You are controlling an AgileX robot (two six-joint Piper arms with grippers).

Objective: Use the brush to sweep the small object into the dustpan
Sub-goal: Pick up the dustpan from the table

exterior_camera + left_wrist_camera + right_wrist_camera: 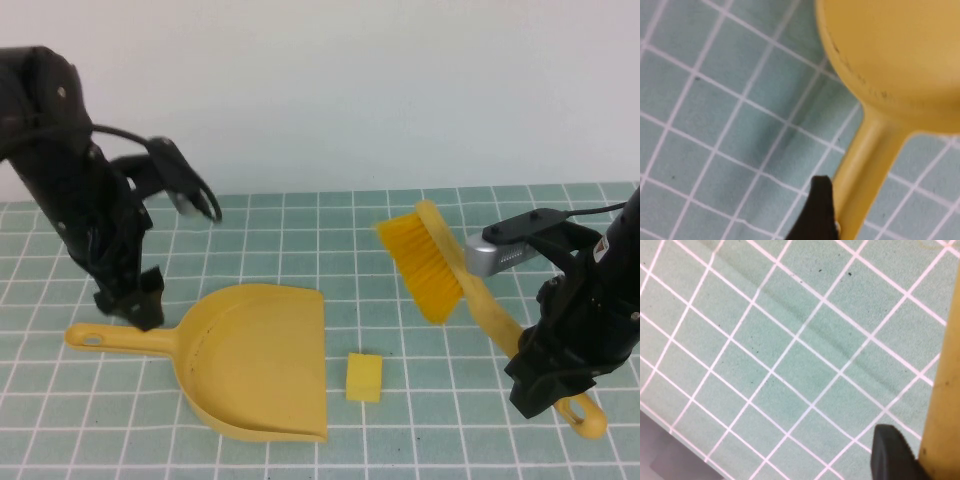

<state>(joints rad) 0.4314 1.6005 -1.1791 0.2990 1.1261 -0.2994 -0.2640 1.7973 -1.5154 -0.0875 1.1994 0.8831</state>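
In the high view, you have the yellow dustpan (255, 360) lying flat on the green tiled desk (300, 225), scoop toward the robot's right and its long thin handle reaching out to the left. The left gripper (135, 310) is still well above that handle, near the end with the hole; its jaws are spread wide, so the handle is not clamped. The small pale-yellow cube (364, 377) rests on the desk just beside the open lip of the dustpan, on its right side, apart from the scoop. The yellow brush (450, 265) hangs tilted above the desk, its orange-yellow bristles raised clear of the surface and up and to the right of the cube. Its handle slopes down toward the right gripper (545, 385), whose jaws are closed on the handle close to the end hole.

In the left wrist view, you see the dustpan (900, 55) scoop and its handle running across the tiles. One dark fingertip of the left gripper (820, 210) hovers above the handle, not touching it.

In the right wrist view, you see the brush (945, 400) handle along one edge of the picture, with one dark fingertip (892, 455) of the right gripper against it and bare tiled desk (790, 365) beyond.
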